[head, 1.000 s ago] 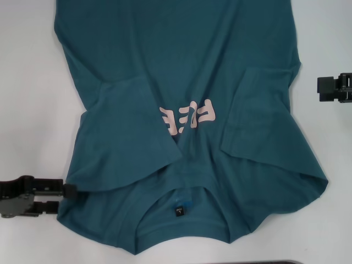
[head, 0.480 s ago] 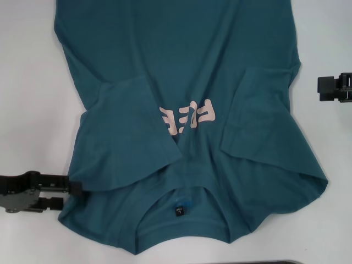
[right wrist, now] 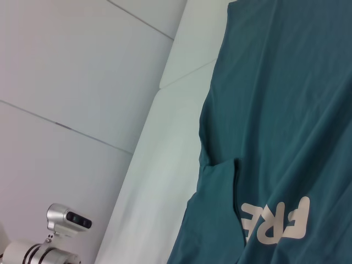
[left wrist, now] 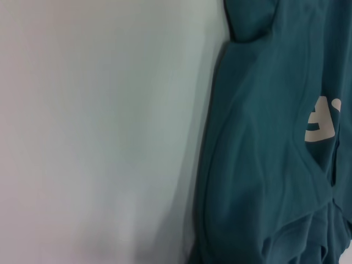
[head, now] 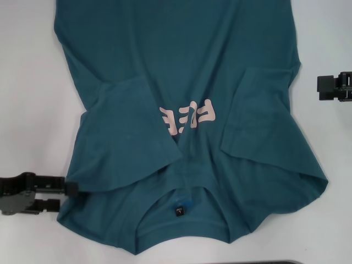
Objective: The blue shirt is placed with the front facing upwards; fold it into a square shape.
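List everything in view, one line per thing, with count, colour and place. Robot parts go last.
shirt: one, dark teal-blue, spread over the middle of the table, both sleeves folded in over the body, collar at the near edge.
lettering: one print, pale pink, on the chest, partly covered by the sleeve folded in on the robot's left.
neck tag: one, black, inside the collar.
table: one, white, under the shirt.
left end effector: one, black, at the shirt's near-left edge by the shoulder.
right end effector: one, black, over bare table at the right, clear of the shirt.
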Available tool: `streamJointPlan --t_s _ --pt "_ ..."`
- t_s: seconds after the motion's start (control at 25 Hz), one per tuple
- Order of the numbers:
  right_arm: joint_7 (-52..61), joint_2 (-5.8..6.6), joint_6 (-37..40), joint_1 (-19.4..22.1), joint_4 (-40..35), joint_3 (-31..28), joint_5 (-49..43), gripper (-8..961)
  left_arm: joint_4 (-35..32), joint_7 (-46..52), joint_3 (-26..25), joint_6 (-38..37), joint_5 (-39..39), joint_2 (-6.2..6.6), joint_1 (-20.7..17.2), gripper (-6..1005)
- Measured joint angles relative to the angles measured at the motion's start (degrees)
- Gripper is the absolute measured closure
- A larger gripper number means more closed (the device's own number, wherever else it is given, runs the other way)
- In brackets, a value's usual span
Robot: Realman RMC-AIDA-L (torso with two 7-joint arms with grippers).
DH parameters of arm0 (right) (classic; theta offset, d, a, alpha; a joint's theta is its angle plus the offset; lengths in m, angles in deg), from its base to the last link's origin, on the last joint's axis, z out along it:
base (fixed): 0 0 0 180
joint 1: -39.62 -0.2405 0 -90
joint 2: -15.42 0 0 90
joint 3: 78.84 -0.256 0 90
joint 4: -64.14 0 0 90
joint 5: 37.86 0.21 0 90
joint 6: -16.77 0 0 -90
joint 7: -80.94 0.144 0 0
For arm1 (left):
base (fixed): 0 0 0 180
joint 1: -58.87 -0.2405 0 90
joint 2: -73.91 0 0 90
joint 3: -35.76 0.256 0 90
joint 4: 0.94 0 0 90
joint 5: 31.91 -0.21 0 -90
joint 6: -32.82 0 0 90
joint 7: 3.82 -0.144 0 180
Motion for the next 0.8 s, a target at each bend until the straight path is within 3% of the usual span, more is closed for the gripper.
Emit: streamJointPlan --t_s 0.44,0.8 --pt "0.1 0.09 0.0 0.0 0.0 0.0 0.0 187 -1.9 0.5 -3.7 -1.0 0.0 1.40 -2.5 263" --pt "0.1 0.08 0.0 0.1 0.0 0.0 0.0 187 -3.9 0.6 -3.4 0.2 -0.4 1.25 -2.6 269"
